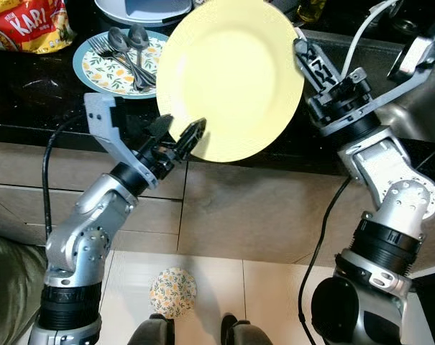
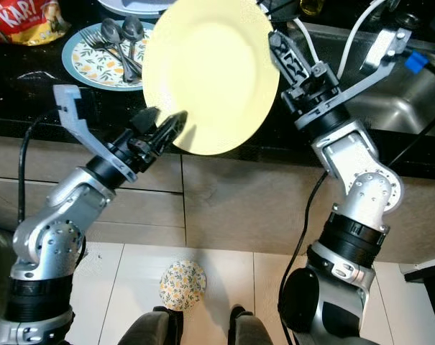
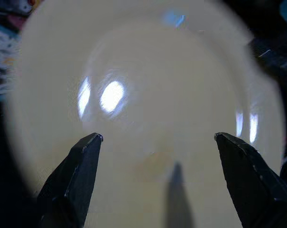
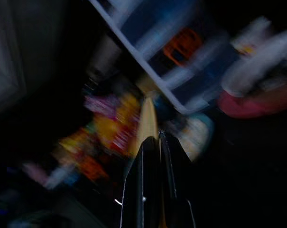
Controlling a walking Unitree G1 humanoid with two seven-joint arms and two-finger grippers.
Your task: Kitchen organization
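Yellow plate held over the dark bench edge, seen from the robot's head.

Far left: a red snack bag lettered "KARI"; any further print is cut off. Right of it, a floral plate carries forks and spoons. On the floor near the robot's feet lies a small floral dish. The left pincer, fingers apart, points at the near rim of the yellow plate; contact cannot be told. The plate is tilted above the bench, partly hiding white dishes behind. The right pincer is clamped on the plate's right rim. Far right: a steel sink.
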